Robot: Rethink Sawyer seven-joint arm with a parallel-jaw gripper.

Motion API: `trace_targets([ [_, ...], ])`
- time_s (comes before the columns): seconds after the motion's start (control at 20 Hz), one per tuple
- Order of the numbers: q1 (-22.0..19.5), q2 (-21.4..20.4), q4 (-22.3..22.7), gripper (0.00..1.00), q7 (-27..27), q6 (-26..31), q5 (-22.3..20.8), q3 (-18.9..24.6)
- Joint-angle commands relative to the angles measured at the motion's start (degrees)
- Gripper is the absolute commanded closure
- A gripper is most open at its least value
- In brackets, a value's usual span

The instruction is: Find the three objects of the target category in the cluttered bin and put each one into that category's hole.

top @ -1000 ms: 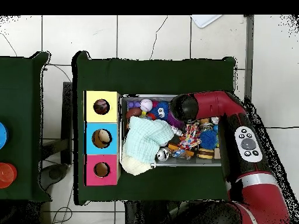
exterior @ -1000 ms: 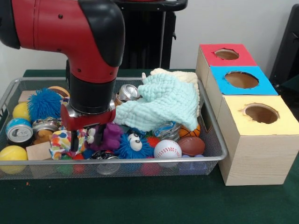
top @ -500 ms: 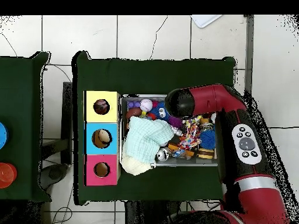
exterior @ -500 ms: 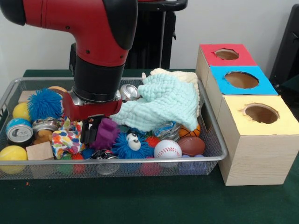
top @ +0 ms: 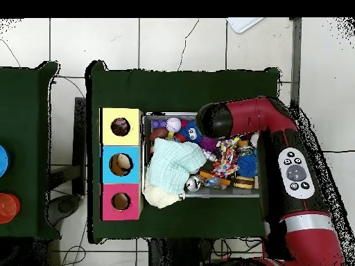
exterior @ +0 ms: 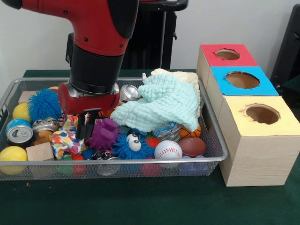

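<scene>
My gripper (exterior: pixel 86 125) hangs over the left-middle of the wire bin (exterior: pixel 220 140), its dark fingers close together. A purple spiky toy (exterior: pixel 104 133) sits against their right side and rests in the clutter. To its right lie a blue fuzzy toy with eyes (exterior: pixel 131 143), a baseball (exterior: pixel 168 149) and a brown football (exterior: pixel 192 146). To the right stand three boxes with holes: red (exterior: pixel 227 55), blue (exterior: pixel 242 80), yellow (exterior: pixel 261 114). From overhead the arm's end (top: pixel 211 121) covers the gripper.
A pale green cloth (exterior: pixel 164 103) drapes over the bin's back right. A blue spiky ball (exterior: pixel 44 104), a can (exterior: pixel 19 131), yellow balls (exterior: pixel 12 154), a wooden block (exterior: pixel 39 151) and a spotted cloth toy (exterior: pixel 65 140) fill the left side.
The gripper moved a little over the bin and rose. The purple toy still rests in the clutter beside the fingers.
</scene>
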Motion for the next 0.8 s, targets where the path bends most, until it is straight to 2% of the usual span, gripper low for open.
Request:
trace_targets([
  [0.05,0.4,-2.4,2.2,1.00,-10.8,10.1,-0.2,-1.0],
  [0.2,0.5,-4.2,1.9,1.00,-12.3,13.0,0.6,-0.7],
  [0.4,-1.4,-5.7,3.7,1.00,-14.0,14.0,0.5,-0.3],
  [0.45,-1.8,-5.8,4.1,0.00,-13.8,14.1,0.4,-0.1],
  [0.8,-3.9,-5.3,6.4,0.00,-13.0,9.3,-0.1,1.0],
])
